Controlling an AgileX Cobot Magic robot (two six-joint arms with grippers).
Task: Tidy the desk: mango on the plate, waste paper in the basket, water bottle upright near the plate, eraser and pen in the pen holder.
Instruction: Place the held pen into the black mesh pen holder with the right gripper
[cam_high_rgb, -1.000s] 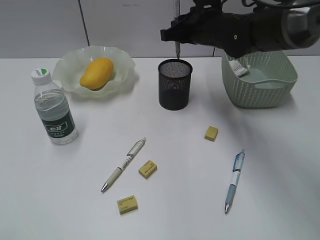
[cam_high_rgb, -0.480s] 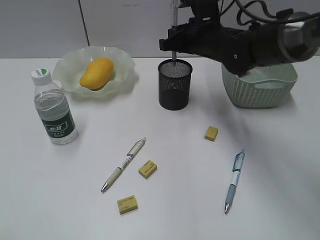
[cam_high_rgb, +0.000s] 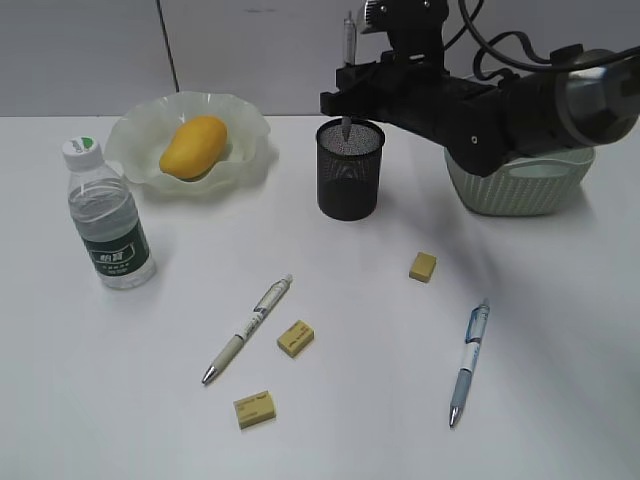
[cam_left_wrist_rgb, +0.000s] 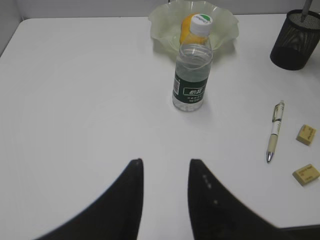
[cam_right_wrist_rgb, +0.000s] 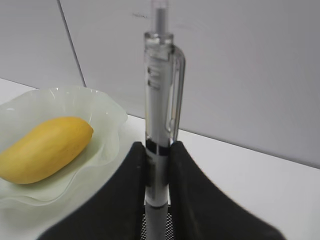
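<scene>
Bench (cam_high_rgb: 100, 400): smooth, matt white. Pen holder (cam_high_rgb: 350, 175): black metal mesh; plate (cam_high_rgb: 245, 135): translucent glossy plastic. Mango (cam_high_rgb: 193, 146): smooth skin; held pen (cam_right_wrist_rgb: 160, 125): clear glossy plastic.

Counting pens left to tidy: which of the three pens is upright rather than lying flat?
The clear-barrelled pen clamped in the right gripper, standing tip-down over the black mesh pen holder; the other two lie on the white desk.

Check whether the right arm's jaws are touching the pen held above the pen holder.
Touching. The right wrist view shows the pen upright with both jaws of the right gripper pressed against its barrel, no gap on either side.
</scene>
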